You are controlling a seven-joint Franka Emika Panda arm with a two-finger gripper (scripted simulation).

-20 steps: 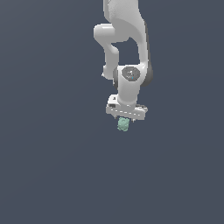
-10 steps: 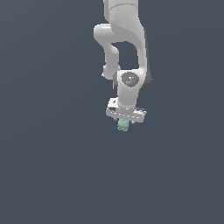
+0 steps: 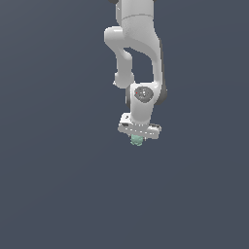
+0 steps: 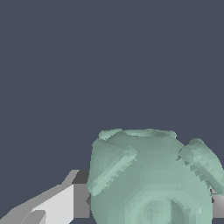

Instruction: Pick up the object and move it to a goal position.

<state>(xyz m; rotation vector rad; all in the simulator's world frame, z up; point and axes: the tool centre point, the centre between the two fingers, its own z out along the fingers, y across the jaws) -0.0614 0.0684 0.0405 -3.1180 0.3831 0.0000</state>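
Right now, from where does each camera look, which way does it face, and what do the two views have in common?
Exterior view: sits off the arm, apparently high and looking down at the plain dark floor; shows the white arm, the gripper and the small teal-green object beneath it.
Wrist view: sits on the wrist, looks along the gripper at the floor; the object fills much of the picture, with a finger on each side of it.
Shared: both show the object between the fingers.
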